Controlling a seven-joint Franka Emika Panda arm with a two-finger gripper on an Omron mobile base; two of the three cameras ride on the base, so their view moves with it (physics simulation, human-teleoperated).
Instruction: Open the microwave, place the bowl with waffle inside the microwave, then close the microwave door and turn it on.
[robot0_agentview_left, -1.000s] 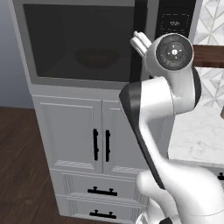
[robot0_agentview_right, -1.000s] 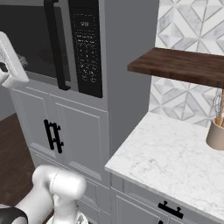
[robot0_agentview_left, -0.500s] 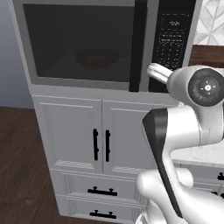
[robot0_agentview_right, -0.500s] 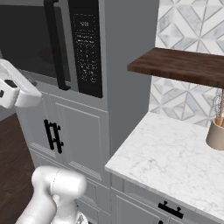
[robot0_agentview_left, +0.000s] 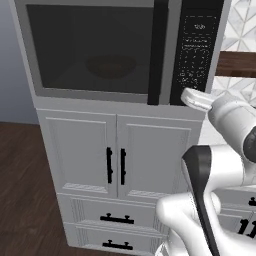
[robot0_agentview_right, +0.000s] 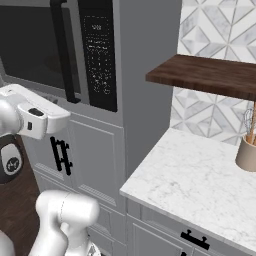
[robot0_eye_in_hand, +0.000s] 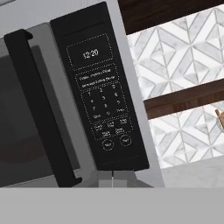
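Claw (robot0_agentview_left: 187, 95) shut, empty, hanging just below black keypad panel (robot0_eye_in_hand: 105, 94) of large grey-framed built-in microwave (robot0_agentview_left: 125, 50). Wide grey-framed door with dark tinted window (robot0_agentview_left: 92, 47) closed; shallow reddish-brown bowl with waffle (robot0_agentview_left: 111, 65) dimly visible behind glass, on turntable. Keypad flat, glossy, rigid; round buttons small, likely need light, square fingertip press near lower row. Long vertical black bar handle (robot0_eye_in_hand: 41, 109) stiff, matte. Beside: grey panelled cabinets (robot0_agentview_left: 120, 157), speckled marble counter (robot0_agentview_right: 200, 187), dark wooden shelf (robot0_agentview_right: 210, 75).

microwave (robot0_agentview_left: 120, 50), microwave door (robot0_agentview_left: 95, 47) shut, bowl with waffle (robot0_agentview_left: 111, 65) inside
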